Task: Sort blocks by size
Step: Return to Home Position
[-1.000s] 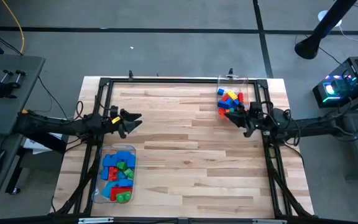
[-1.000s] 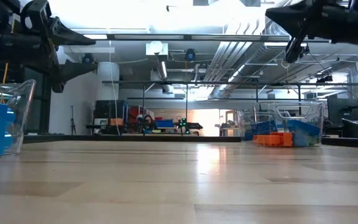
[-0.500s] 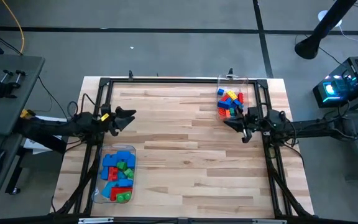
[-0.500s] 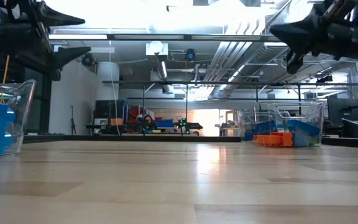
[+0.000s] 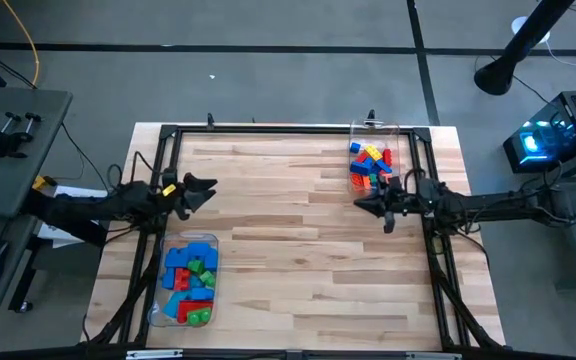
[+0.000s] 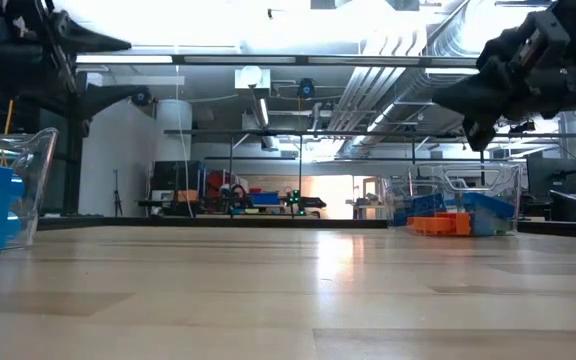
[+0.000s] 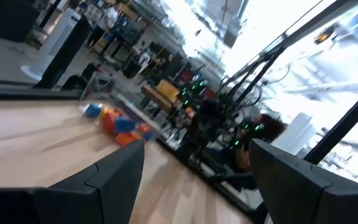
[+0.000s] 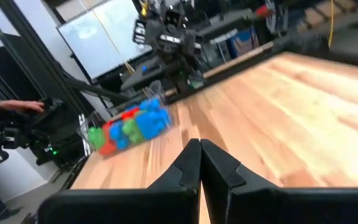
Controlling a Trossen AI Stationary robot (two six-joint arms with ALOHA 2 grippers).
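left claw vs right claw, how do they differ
The left claw is wide open; the right claw is shut. The left claw is over the table's left side, the right claw beside the far-right tub of small blocks. Both hold nothing.

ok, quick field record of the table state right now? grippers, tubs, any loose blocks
left gripper: open, empty, over the left edge of the table
right gripper: shut, empty, next to the far-right tub
far-right tub: small blocks, mixed colours
near-left tub: larger blocks, blue, red, green
loose blocks on table: none visible
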